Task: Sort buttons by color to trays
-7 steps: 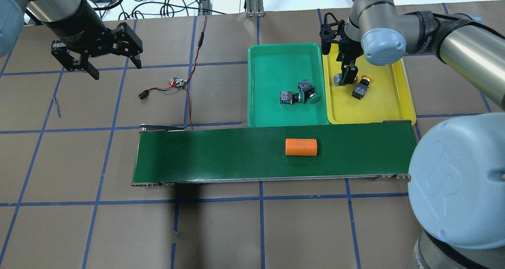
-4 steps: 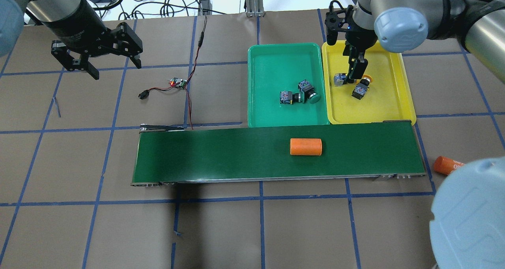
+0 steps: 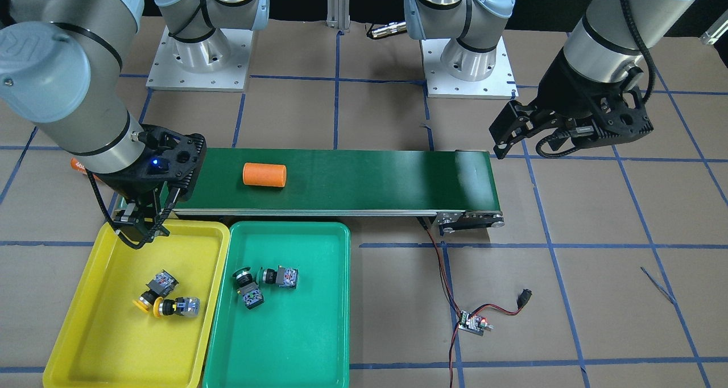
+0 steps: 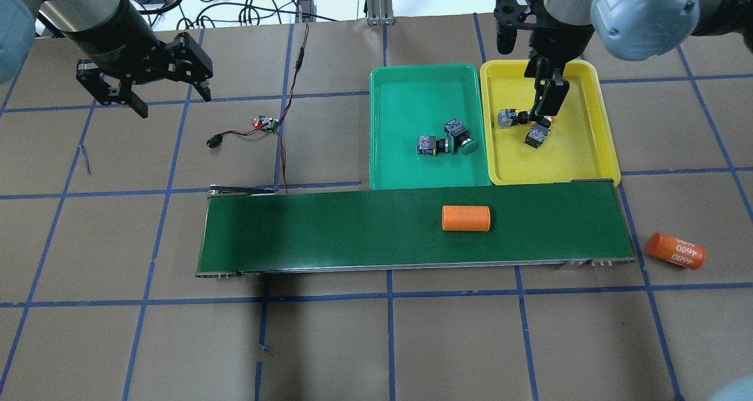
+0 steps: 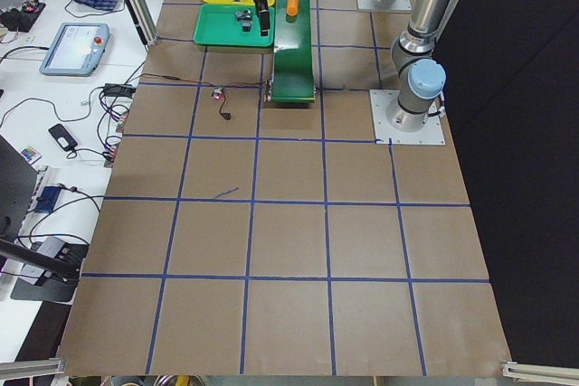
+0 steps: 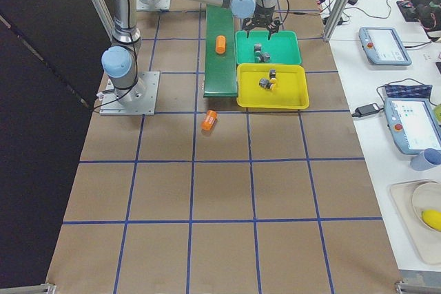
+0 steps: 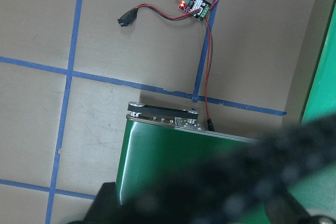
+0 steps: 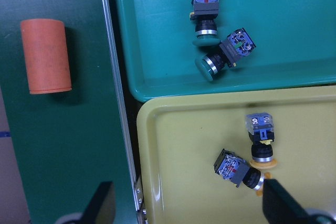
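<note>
From where I stand, all four buttons already lie in trays of their own colour, so the sort looks finished. The two yellow-capped push-button switches [image 8: 261,140] [image 8: 236,167] lie on their sides in the bright yellow plastic tray [image 4: 582,148], caps just beside each other and perhaps touching. The two green-capped switches [image 8: 205,11] [image 8: 228,52] lie the same way in the green plastic tray [image 4: 406,95]. Both trays sit side by side along the edge of the brown paper-covered desk [image 4: 88,242] opposite the robot's bases, tight against the long dark green conveyor belt [image 4: 323,230].

The right end effector [image 3: 141,228] hangs above the yellow tray, clear of the buttons, its fingers spread wide with nothing between them. The left end effector [image 4: 173,98] hovers over bare desk well away from the trays, also wide open and empty.

These switches look small, light and rigid, hard plastic I'd guess. The round mushroom caps seem smooth and likely to slip or roll out of a pinch. The dark blocky body has flat sides, so I'd grip across that, squarely, near its middle. The yellow pair crowd each other, so a finger would need to come in from the outer sides.
</note>
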